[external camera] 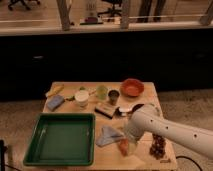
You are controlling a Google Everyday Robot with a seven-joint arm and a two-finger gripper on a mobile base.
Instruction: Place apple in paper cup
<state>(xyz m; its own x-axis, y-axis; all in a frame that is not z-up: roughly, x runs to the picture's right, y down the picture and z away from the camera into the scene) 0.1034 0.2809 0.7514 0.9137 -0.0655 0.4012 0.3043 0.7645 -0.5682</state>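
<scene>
The apple (pixel 123 146) is a small reddish-orange fruit at the table's near right, partly covered by my white arm. My gripper (pixel 125 144) is down at the apple, right over it. The paper cup (pixel 81 98) is a short white cup standing upright at the table's middle back, well to the left of and beyond the apple.
A green tray (pixel 62 138) fills the near left. A translucent green cup (pixel 101 92), a small dark cup (pixel 114 96) and an orange bowl (pixel 132 87) stand along the back. Dark-red grapes (pixel 158 146) lie near the right edge. A blue cloth (pixel 108 135) lies beside the apple.
</scene>
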